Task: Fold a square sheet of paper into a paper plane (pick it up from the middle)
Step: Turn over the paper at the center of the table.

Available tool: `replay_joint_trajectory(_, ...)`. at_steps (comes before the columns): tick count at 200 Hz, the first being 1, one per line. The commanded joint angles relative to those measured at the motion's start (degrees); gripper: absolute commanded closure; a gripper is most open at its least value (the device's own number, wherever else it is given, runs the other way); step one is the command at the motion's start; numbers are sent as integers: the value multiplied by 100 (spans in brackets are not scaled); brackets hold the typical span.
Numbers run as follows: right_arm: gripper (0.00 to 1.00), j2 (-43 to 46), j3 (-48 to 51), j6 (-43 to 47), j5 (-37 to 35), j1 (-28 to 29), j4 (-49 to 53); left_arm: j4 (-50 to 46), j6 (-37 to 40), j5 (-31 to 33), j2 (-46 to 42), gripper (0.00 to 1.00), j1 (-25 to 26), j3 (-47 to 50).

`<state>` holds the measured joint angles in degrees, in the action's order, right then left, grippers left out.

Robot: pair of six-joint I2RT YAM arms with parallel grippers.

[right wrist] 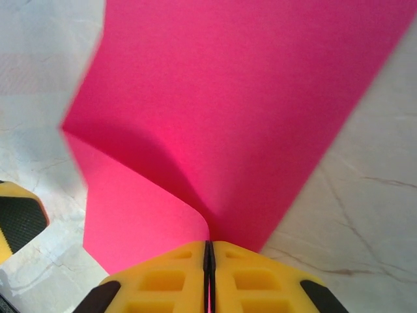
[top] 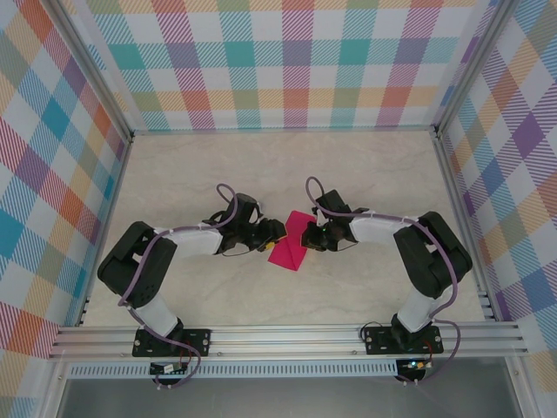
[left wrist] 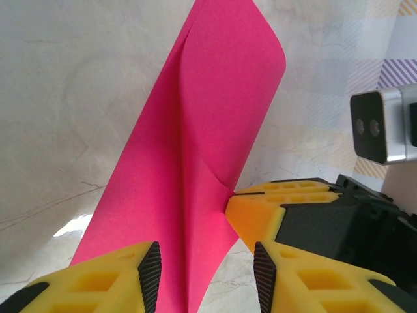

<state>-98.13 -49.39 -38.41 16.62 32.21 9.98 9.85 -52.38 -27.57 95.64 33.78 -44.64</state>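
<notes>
The square sheet of paper (top: 291, 243) is magenta-pink and sits mid-table between my two grippers, bent into a soft lengthwise fold. My right gripper (top: 307, 235) is shut on the sheet's right edge. In the right wrist view its closed jaws (right wrist: 208, 251) pinch the sheet (right wrist: 247, 117), which curls up around them. My left gripper (top: 276, 235) is open. In the left wrist view its pads stand apart on either side of the sheet's (left wrist: 195, 143) near end, around the crease, without clamping it (left wrist: 205, 264). The right gripper's yellow fingers (left wrist: 260, 212) meet the sheet there too. The paper plane is not folded yet.
The marble-patterned tabletop (top: 261, 165) extends around the sheet. Plaid walls on aluminium posts (top: 113, 96) close the left, back and right sides. A metal rail (top: 278, 335) runs along the near edge by both arm bases. The right wrist camera (left wrist: 384, 127) is close to my left fingers.
</notes>
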Motion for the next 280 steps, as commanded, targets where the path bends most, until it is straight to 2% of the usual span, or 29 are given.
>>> replay_joint_trajectory(1, 90, 191, 170, -113, 166, -83, -241, 376, -71, -205, 117, 56, 93, 153)
replay_joint_trajectory(63, 90, 199, 197, -114, 219, -89, -260, 667, 283, -372, 517, 57, 242, -74)
replay_joint_trajectory(101, 89, 189, 215, -105, 227, -94, -253, 337, 536, -254, 642, 58, 353, -354)
replay_joint_trajectory(187, 89, 205, 218, -97, 254, -101, -240, 115, 674, -153, 966, 72, 399, -635)
replay_joint_trajectory(229, 89, 241, 200, -96, 245, -101, -202, -112, 824, -31, 973, 72, 401, -695)
replay_joint_trajectory(280, 83, 347, 176, -109, 254, -101, -129, -62, 854, -68, 1028, 74, 401, -719)
